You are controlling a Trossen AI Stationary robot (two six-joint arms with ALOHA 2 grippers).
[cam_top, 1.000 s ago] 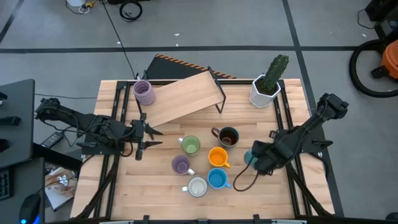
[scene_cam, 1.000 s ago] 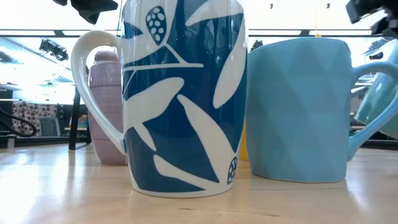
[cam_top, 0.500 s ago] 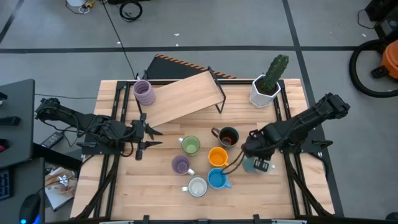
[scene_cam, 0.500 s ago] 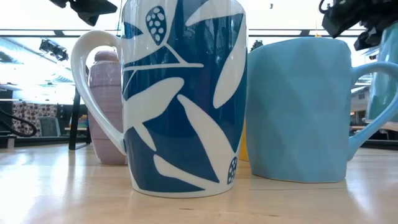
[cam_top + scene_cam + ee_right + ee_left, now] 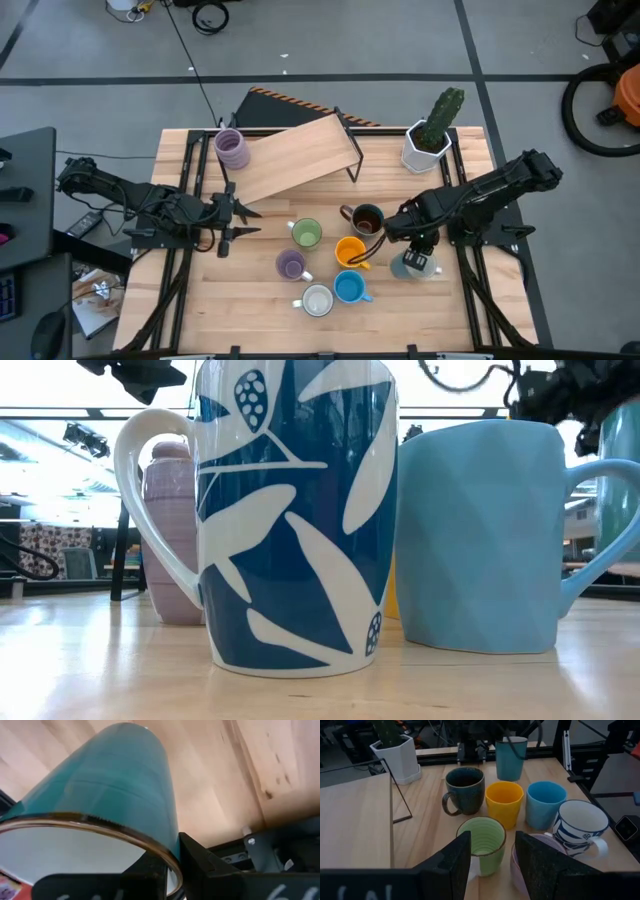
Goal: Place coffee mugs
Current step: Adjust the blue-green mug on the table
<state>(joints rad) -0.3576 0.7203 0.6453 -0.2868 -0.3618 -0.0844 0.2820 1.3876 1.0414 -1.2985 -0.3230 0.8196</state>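
Note:
My right gripper (image 5: pixel 412 250) is shut on a teal mug (image 5: pixel 404 264) at the table's right side, just right of the orange mug (image 5: pixel 350 251). The teal mug (image 5: pixel 510 757) also shows in the left wrist view. Standing together are the green (image 5: pixel 307 234), dark brown (image 5: pixel 367 219), purple (image 5: pixel 290 265), white (image 5: pixel 317 300) and blue (image 5: pixel 349 288) mugs. A second purple mug (image 5: pixel 232 148) stands by the wooden shelf (image 5: pixel 300 158). My left gripper (image 5: pixel 492 865) waits open, above the table to the left of this group. My right gripper pinches the teal mug's rim (image 5: pixel 150 842) with one finger (image 5: pixel 145 875) inside the mug and one (image 5: pixel 205 865) outside its wall. The fingers come steeply from above. The mug hangs below them, nearly upright, mouth up, and looks clear of the table.
A white pot with a cactus (image 5: pixel 428 140) stands at the far right corner. The slanted wooden shelf fills the far middle. Bare wood (image 5: pixel 440 300) lies to the right of and in front of the teal mug. In the low view the white-and-blue mug (image 5: pixel 295 510) and the light blue mug (image 5: pixel 480 535) fill the foreground.
My right hand has turned while staying in about the same place. The teal mug, tilted a second ago, now hangs nearly upright in about the same spot. The gripper has stayed shut on it.

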